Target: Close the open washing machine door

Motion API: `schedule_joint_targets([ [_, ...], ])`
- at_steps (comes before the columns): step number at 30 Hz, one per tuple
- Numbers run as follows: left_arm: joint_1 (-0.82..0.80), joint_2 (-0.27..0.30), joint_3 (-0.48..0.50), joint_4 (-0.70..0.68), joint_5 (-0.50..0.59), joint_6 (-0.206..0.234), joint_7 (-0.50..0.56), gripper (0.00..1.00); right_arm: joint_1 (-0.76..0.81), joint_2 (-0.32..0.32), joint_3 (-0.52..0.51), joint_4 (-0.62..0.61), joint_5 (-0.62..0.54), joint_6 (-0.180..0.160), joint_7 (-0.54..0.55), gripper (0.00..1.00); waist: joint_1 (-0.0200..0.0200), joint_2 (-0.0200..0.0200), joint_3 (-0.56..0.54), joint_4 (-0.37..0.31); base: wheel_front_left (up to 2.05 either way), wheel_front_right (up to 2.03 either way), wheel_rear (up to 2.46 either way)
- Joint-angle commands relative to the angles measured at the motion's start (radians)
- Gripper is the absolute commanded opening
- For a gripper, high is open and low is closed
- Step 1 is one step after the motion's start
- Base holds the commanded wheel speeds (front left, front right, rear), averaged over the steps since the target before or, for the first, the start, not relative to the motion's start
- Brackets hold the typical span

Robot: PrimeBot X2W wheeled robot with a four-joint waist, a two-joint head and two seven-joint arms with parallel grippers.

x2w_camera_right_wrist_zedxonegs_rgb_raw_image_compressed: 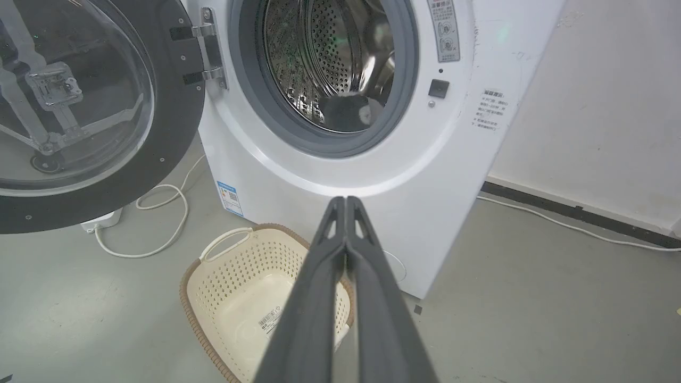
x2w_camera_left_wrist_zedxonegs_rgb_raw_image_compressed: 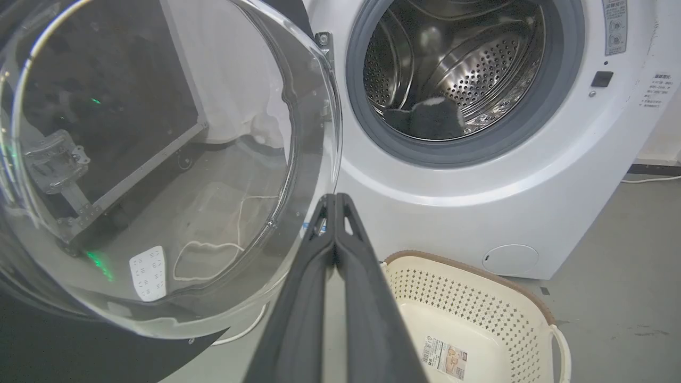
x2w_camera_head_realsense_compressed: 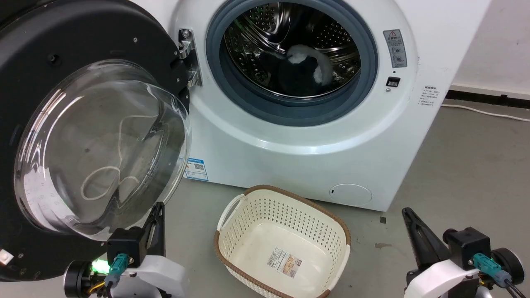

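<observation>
Washing machine door [x2w_camera_head_realsense_compressed: 99,149] is wide open, swung out to the robot's left on its hinge [x2w_camera_head_realsense_compressed: 188,58], glass bowl facing the head camera. So the closing push likely has to come from the far, outer face. Left gripper [x2w_camera_head_realsense_compressed: 158,207]: fingers pressed together, nothing in them, tip just under the bowl's lower edge; can't tell if it touches. Right gripper [x2w_camera_head_realsense_compressed: 408,212]: also pinched empty, low right, well apart from the door. Drum [x2w_camera_head_realsense_compressed: 256,37] holds a dark-and-white laundry item [x2w_camera_head_realsense_compressed: 302,68]. Basket [x2w_camera_head_realsense_compressed: 285,194] sits on the floor below the opening, probably for loading; only a label inside. It looks low enough to clear the door's sweep.
</observation>
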Motion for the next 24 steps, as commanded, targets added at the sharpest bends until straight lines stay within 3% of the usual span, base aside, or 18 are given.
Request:
schedule_joint_targets([
  [1,0.011,0.0,0.001,-0.004,0.003,-0.004,0.0,0.0,-0.014,0.0,-0.001,-0.004,-0.005,0.001,0.0,0.0,0.0,0.0,0.0,0.0,0.0,0.0,0.0],
  [11,0.011,0.0,0.001,-0.004,0.003,-0.004,0.0,0.0,-0.014,0.0,-0.001,-0.004,-0.005,0.001,0.0,0.0,0.0,0.0,0.0,0.0,0.0,0.0,0.0],
  [12,0.0,0.0,0.0,0.0,0.0,0.0,0.0,1.0,0.0,0.0,0.0,0.0,0.0,0.0,0.0,1.0,0.0,0.0,0.0,0.0,0.0,0.0,0.0],
  [13,0.0,0.0,-0.001,0.0,0.0,0.001,0.0,0.0,0.0,0.0,0.0,0.0,0.001,0.0,0.0,0.0,0.0,0.0,0.0,0.0,0.0,0.0,0.0],
  [14,0.0,0.0,-0.001,0.001,-0.001,0.001,0.0,1.0,0.001,0.0,0.0,0.001,0.001,0.0,0.0,1.0,0.0,0.0,0.0,0.0,0.0,0.0,0.0],
  [24,-0.001,0.0,-0.019,0.014,-0.032,0.004,-0.023,1.0,0.007,0.0,0.004,0.011,0.034,0.0,-0.023,1.0,0.0,0.0,0.001,-0.001,0.0,0.0,0.0],
])
